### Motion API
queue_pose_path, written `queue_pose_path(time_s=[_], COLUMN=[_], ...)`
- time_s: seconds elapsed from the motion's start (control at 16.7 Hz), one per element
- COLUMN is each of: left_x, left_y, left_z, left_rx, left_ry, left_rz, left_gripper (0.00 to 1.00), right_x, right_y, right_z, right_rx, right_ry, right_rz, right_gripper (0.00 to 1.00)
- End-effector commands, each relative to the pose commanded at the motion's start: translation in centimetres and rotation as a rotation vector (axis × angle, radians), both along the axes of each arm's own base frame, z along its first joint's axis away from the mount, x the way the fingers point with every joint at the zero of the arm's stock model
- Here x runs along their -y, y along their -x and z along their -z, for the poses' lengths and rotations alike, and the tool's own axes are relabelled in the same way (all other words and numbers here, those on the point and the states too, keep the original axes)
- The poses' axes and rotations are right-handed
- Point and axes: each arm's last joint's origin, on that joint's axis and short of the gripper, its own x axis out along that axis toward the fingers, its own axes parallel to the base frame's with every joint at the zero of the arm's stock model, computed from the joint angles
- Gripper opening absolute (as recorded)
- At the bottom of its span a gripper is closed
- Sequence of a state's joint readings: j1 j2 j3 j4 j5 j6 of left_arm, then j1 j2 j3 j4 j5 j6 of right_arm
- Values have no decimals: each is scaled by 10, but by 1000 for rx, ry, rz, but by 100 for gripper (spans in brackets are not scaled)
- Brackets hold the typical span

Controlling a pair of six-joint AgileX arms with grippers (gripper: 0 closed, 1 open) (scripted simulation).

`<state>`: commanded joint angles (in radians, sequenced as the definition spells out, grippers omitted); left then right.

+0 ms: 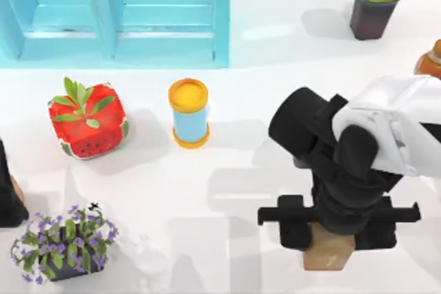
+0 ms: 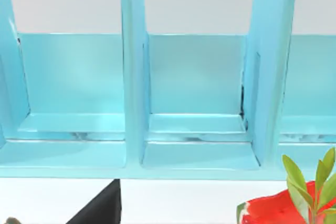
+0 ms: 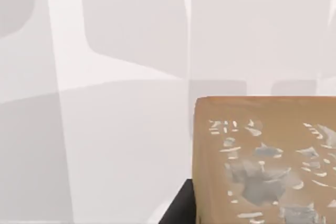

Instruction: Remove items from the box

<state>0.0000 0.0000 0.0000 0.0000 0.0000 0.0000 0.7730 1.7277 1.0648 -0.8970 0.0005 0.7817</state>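
Note:
The blue box (image 1: 117, 18) stands at the table's back left; in the left wrist view its open compartments (image 2: 197, 77) hold nothing. A tan cardboard-coloured cube (image 1: 329, 253) with pale marks sits near the front edge at the right. My right gripper (image 1: 335, 235) hangs over it, one black finger against each side, shut on it. The right wrist view shows the cube (image 3: 262, 161) close up, with a dark finger (image 3: 178, 211) beside it. My left arm (image 1: 7, 194) is parked at the table's left edge.
A red watermelon-print cube with leaves (image 1: 88, 120) and a blue cylinder with a yellow lid (image 1: 189, 113) stand mid-table. A purple-flowered plant (image 1: 63, 244) is at the front left, a potted succulent (image 1: 375, 5) at the back right, and an orange-brown object (image 1: 431, 61) at the right edge.

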Motion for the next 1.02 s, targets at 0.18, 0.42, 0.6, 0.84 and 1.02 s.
queue_pose_path(time_s=[0.18, 0.42, 0.6, 0.84, 1.02], left_x=[0, 0, 0, 0, 0], left_y=[0, 0, 0, 0, 0], left_z=[0, 0, 0, 0, 0], left_rx=[0, 0, 0, 0, 0], left_ry=[0, 0, 0, 0, 0], left_rz=[0, 0, 0, 0, 0], left_gripper=[100, 100, 100, 100, 100], right_x=[1, 1, 1, 1, 1], right_y=[2, 2, 2, 2, 2], right_z=[19, 20, 20, 20, 20], right_rx=[-5, -6, -6, -6, -6], right_ry=[6, 8, 8, 8, 8], right_rz=[-1, -1, -1, -1, -1], right_gripper=[0, 0, 23, 53, 75])
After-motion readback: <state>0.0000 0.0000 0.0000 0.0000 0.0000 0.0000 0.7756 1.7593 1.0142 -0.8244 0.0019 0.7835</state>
